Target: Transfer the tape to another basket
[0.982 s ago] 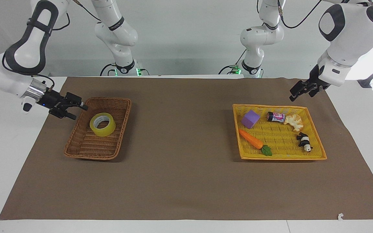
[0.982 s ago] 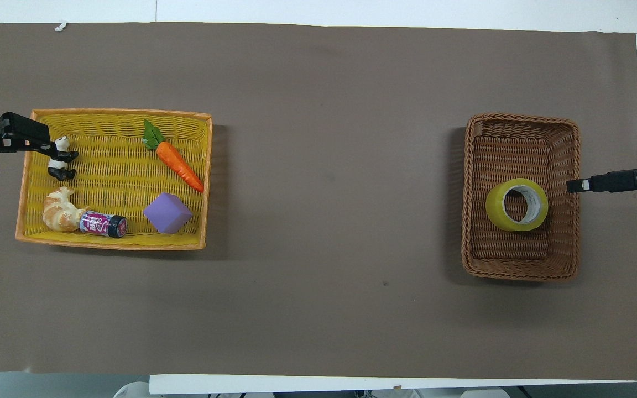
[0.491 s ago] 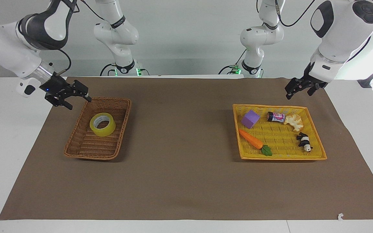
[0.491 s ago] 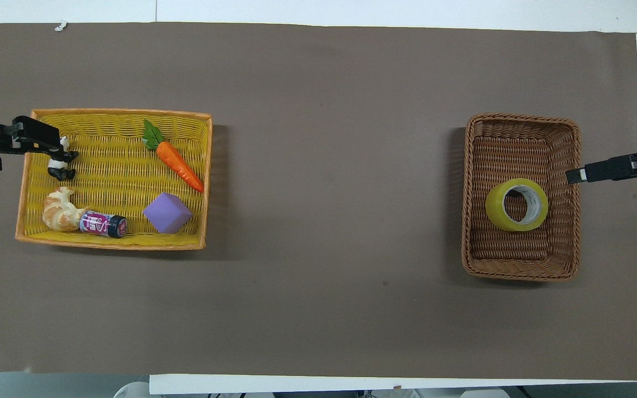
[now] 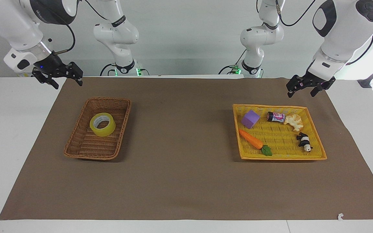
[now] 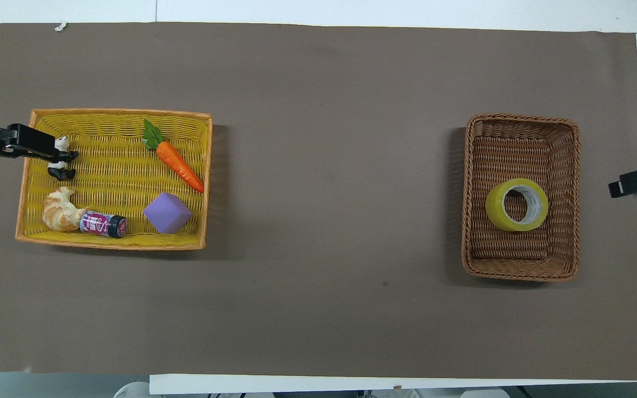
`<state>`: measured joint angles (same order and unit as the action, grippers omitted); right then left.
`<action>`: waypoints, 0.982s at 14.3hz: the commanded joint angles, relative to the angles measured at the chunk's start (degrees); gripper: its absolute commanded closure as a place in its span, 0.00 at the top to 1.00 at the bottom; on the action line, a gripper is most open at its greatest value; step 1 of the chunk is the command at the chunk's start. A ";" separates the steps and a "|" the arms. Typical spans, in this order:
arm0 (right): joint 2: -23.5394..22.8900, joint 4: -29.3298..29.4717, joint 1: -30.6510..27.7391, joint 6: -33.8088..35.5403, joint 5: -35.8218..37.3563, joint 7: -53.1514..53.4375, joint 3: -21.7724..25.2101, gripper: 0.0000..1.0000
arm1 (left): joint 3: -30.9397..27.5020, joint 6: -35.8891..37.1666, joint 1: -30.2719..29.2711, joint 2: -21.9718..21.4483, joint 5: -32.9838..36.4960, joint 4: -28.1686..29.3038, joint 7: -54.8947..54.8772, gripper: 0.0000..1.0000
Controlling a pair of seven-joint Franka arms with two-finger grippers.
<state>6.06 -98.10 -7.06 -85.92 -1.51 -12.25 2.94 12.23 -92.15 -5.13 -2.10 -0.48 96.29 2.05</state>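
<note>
The yellow tape (image 5: 102, 124) (image 6: 516, 204) lies flat in the dark brown wicker basket (image 5: 76, 147) (image 6: 522, 124), toward the right arm's end of the table. My right gripper (image 5: 69, 85) (image 6: 617, 189) is open and empty, raised over the mat's edge beside that basket and clear of the tape. My left gripper (image 5: 300, 94) (image 6: 31, 149) is open and empty, up over the mat by the yellow basket's (image 5: 280, 158) (image 6: 119, 113) end rim.
The yellow basket at the left arm's end holds a purple block (image 5: 250, 119), a carrot (image 5: 251, 139), a small can (image 5: 276, 117), a croissant (image 5: 294, 121) and a panda figure (image 5: 304, 141). A brown mat (image 5: 180, 136) covers the table.
My right gripper has risen and drawn back from the brown basket's rim toward the robots' side. My left gripper has shifted slightly. The tape has not moved.
</note>
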 commanded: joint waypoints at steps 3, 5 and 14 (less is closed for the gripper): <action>-0.79 3.72 -0.15 5.94 3.96 7.48 -0.39 1.00 | 0.16 -0.57 0.03 -0.63 -0.13 1.36 -1.34 1.00; -1.13 2.13 -0.06 5.85 4.32 8.20 0.40 1.00 | 0.16 -0.57 -0.50 -0.54 -0.13 1.27 -1.43 1.00; -3.51 4.76 2.41 6.11 5.73 8.20 1.46 1.00 | 0.25 0.22 -0.59 -0.63 -0.13 1.27 -1.08 1.00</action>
<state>2.82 -94.27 -5.11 -80.34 3.38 -4.93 3.95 12.41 -92.10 -5.10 -2.08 -0.50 96.76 1.51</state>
